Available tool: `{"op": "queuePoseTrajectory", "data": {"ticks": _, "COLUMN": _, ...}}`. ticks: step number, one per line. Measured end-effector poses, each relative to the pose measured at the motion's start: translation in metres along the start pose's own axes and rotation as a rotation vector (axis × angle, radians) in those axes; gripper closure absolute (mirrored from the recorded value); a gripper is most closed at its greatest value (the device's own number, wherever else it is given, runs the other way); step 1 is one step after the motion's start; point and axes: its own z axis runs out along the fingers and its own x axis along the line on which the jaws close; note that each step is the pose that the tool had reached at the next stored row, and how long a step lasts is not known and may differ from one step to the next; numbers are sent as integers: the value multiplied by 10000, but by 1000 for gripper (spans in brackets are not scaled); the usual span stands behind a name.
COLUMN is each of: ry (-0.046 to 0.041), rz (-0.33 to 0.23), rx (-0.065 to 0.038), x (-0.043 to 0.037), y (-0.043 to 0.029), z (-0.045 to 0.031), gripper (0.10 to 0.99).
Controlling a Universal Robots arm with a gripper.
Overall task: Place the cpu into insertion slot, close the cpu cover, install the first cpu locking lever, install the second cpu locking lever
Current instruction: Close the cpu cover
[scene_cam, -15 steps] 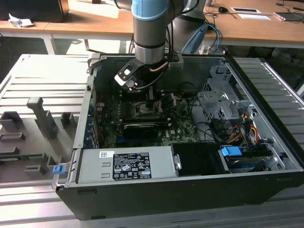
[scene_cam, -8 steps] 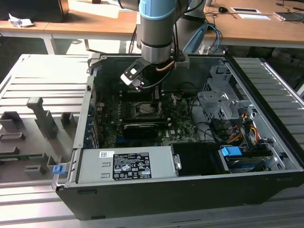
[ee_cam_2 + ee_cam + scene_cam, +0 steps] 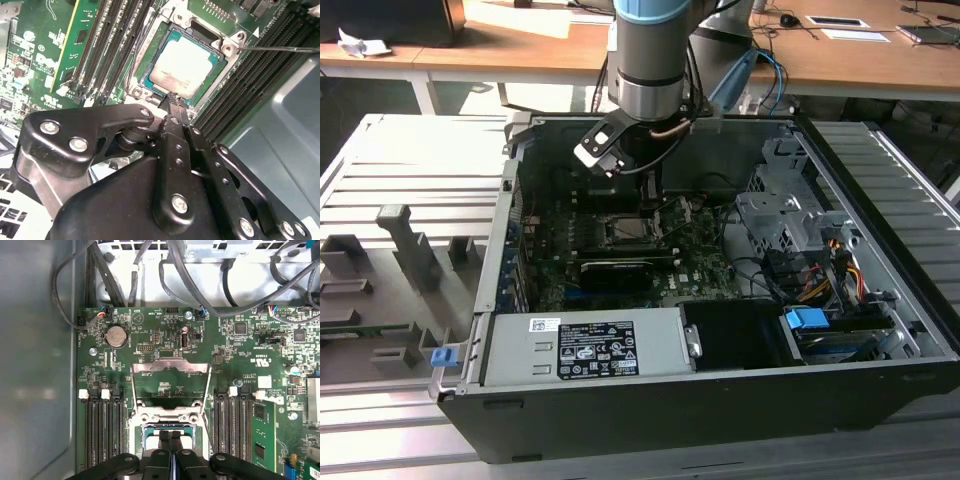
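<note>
Risk: pale silvery square cpu [image 3: 184,66] may be knocked askew by black tool [image 3: 172,98], pressed together, held at its edge.

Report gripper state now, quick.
Gripper: shut, nothing visibly held; tips at the edge of the cpu lying in the insertion slot.
</note>
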Motion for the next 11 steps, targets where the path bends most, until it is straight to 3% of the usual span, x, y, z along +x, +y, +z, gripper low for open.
{"op": "queuePoseTrajectory", "data": {"ticks": 3, "ry": -11, "rz": -1, "rx": 0, "x": 5, "y": 6, "z": -106, "gripper": 980}}
{"op": "queuePoseTrajectory", "data": {"ticks": 9, "ry": -21, "rz": -2, "rx": 0, "x": 8, "y": 13, "z": -217, "gripper": 980}}
{"op": "queuePoseTrajectory", "data": {"ticks": 11, "ry": -21, "rz": 0, "rx": 38, "x": 10, "y": 51, "z": -271, "gripper": 980}}
